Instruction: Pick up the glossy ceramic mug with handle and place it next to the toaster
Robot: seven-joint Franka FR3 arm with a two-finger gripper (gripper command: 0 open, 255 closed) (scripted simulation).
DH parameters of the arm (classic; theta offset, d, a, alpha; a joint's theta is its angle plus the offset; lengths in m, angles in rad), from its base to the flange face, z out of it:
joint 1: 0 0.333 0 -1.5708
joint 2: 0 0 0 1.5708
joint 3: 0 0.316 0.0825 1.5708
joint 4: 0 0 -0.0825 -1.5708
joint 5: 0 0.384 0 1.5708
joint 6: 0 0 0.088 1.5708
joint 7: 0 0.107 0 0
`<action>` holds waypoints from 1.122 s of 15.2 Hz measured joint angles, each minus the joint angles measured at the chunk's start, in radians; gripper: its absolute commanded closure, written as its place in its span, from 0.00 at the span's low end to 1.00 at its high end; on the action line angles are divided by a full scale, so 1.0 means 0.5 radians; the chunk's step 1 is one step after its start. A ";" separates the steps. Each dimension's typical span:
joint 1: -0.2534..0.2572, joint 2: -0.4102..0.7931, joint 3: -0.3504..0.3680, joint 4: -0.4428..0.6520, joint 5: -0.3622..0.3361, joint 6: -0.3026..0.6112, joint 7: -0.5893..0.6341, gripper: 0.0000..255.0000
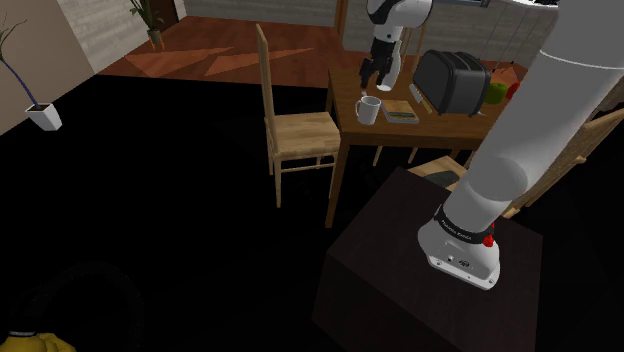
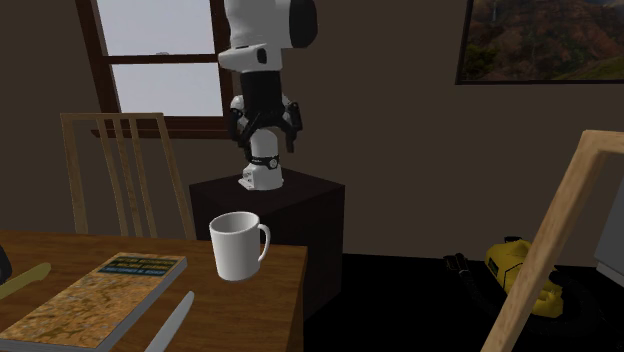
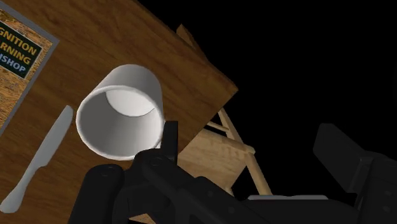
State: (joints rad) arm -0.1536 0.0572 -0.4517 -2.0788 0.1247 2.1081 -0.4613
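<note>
The one hand (image 1: 377,85) hangs just above the worktop (image 1: 440,125) with its two fingers (image 3: 169,137) spread wide and nothing between them. From the wrist, the mug (image 3: 121,114) sits beside one finger, outside the gap and not touched.

There is one mug (image 1: 368,110), white and glossy. It stands upright near the worktop's corner with its long axis vertical and its mouth facing up. Its handle points to the second exterior view's right (image 2: 238,245), which is the shoulder view's left, away from the toaster (image 1: 450,82).

One dark toaster stands further along the worktop to the shoulder view's right, well apart from the mug. One book (image 2: 100,295) lies flat between them, and one knife (image 2: 172,322) lies beside it.

The worktop is brown wood with a visible grain. One pale wooden chair (image 1: 290,120) stands at its end on the shoulder view's left. Beyond it is a strip of reddish wooden floor (image 1: 200,60) with two potted plants, one in a white pot (image 1: 45,115). Much of the remaining floor is a black area. The second exterior view shows dim brown walls, one window (image 2: 160,60), one framed picture (image 2: 545,40) and a yellow vacuum cleaner (image 2: 520,275) on the floor.
</note>
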 measured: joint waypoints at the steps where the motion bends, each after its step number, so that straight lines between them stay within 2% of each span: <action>1: -0.020 0.078 -0.014 0.052 0.031 0.008 -0.037 0.00; 12: -0.351 0.887 -0.039 0.716 0.322 -0.028 -0.321 0.00; 17: -0.397 1.004 -0.020 0.767 0.365 0.020 -0.350 0.00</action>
State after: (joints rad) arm -0.3520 0.5594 -0.4616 -1.6953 0.3071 2.1183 -0.6362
